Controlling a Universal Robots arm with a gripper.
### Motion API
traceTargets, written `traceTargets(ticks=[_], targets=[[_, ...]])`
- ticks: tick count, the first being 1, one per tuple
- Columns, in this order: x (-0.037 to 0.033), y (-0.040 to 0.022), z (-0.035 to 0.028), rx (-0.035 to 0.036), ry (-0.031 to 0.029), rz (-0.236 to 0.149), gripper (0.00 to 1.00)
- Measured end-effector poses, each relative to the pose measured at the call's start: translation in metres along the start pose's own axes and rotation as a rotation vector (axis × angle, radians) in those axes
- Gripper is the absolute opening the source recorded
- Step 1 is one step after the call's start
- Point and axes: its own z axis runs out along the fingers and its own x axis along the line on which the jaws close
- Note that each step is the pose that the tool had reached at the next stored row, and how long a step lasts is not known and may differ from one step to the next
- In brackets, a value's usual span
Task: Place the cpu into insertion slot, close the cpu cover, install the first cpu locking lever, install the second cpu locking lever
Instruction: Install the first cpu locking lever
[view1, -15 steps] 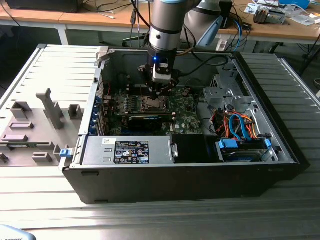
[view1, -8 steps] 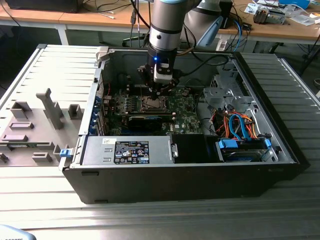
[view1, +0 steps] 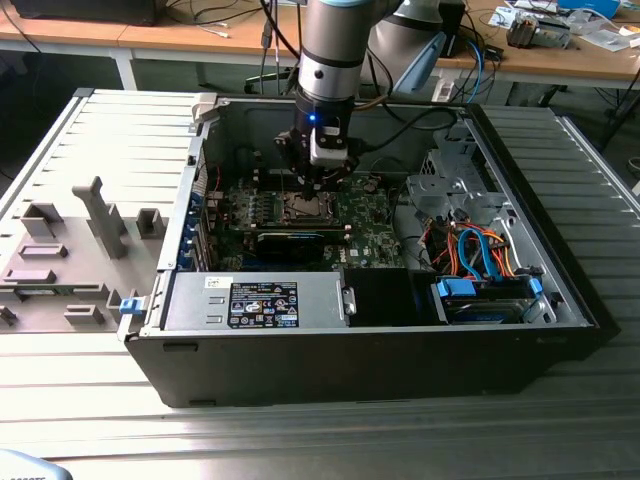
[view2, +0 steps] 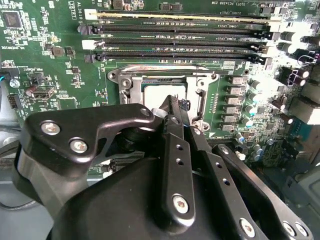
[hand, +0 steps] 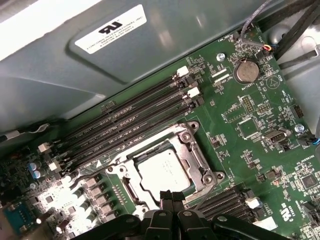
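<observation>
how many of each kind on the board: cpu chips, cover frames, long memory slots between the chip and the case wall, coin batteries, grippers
cpu chip: 1
cover frame: 1
long memory slots between the cpu chip and the case wall: 4
coin battery: 1
gripper, jaws shut: 1
total: 8

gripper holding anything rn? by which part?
Nothing seen in it: the gripper is shut, tips at the edge of the insertion slot, where the cpu sits.

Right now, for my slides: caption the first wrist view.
Shut fingers beside the cpu seated in the green motherboard's insertion slot.
</observation>
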Motion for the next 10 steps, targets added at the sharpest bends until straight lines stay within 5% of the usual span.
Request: traceTargets(ticks=[10], targets=[[0.0,0.0,0.0,0.0019,-0.0031,-0.041,0.11]])
